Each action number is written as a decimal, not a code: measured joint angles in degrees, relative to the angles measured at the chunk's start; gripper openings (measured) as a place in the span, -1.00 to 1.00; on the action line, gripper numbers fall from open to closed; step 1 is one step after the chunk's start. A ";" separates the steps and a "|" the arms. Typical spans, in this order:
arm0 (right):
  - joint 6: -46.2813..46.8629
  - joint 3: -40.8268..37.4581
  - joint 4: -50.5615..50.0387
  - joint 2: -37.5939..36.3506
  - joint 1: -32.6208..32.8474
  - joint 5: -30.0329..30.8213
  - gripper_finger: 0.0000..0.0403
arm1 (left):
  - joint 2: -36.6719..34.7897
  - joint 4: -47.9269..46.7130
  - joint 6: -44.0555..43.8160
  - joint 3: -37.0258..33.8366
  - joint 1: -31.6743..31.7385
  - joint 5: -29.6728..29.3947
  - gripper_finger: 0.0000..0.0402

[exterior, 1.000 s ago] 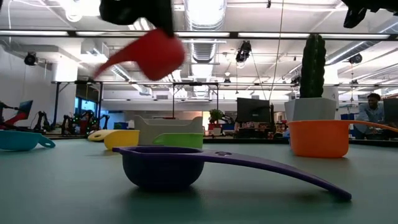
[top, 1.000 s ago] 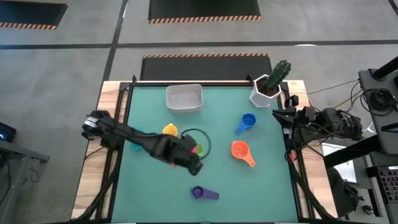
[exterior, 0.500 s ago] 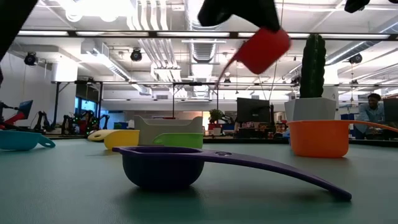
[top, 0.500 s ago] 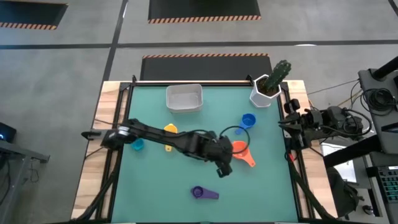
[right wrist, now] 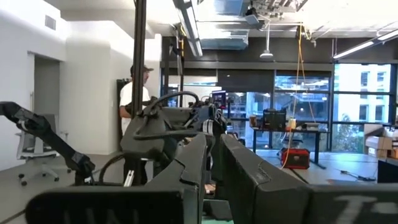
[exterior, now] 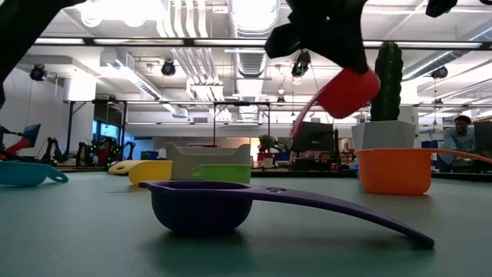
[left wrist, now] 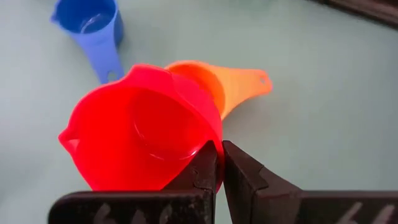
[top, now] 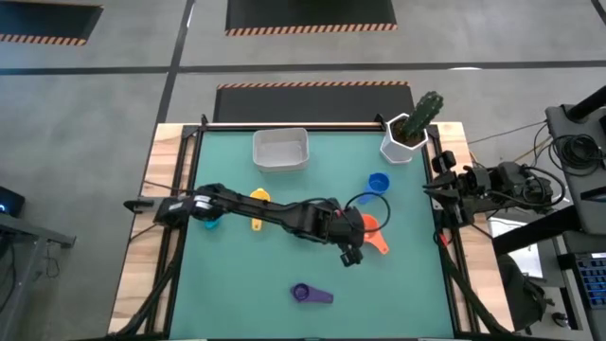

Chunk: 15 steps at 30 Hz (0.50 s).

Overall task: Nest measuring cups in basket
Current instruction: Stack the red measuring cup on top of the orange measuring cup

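Note:
My left gripper (left wrist: 219, 163) is shut on the red measuring cup (left wrist: 140, 137), which hangs just over the orange cup (left wrist: 214, 84) right of the table's middle (top: 356, 227). The blue cup (top: 377, 184) rests on its base a little beyond them. The purple cup (top: 309, 295) sits near the near edge. The yellow (top: 258, 198) and teal (top: 210, 220) cups lie to the left, and the green cup (exterior: 223, 173) shows only in the low view. The white basket (top: 280, 149) stands by the far edge. My right gripper (right wrist: 214, 168) is shut and waits at the table's right edge. My left gripper pinches the red cup's rim wall (left wrist: 210, 144) on the side nearest the wrist, the wall running between the two fingers. The fingers slant down from the table's left. The cup is lifted clear and tilted (exterior: 350, 91), with its handle (exterior: 304, 123) trailing below it.
A white faceted pot with a green cactus (top: 409, 133) stands at the far right corner. The left arm (top: 275, 213) stretches across the middle of the table. Bare green mat lies at the near left and near right.
My left gripper has carried the red cup from the table's middle toward its right edge, and has come down a little, so the cup now hangs over the orange cup. It has stayed shut on the cup throughout. The other cups have kept still.

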 joint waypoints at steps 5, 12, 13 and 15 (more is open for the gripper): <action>-0.01 -0.02 -0.04 0.00 0.00 0.20 -0.81 | 0.15 3.64 1.01 -1.58 0.31 0.00 -1.00; 0.09 -0.02 -0.25 0.00 0.00 0.20 -0.81 | 0.20 8.98 2.09 -3.38 0.51 -0.02 -0.94; 0.07 -0.03 -0.26 0.00 0.00 0.20 -0.81 | 0.20 9.70 2.36 -3.58 0.52 -0.02 -0.94; 0.09 -0.03 -0.26 0.00 0.00 0.21 -0.81 | 0.20 10.86 2.61 -4.07 0.65 0.00 -0.93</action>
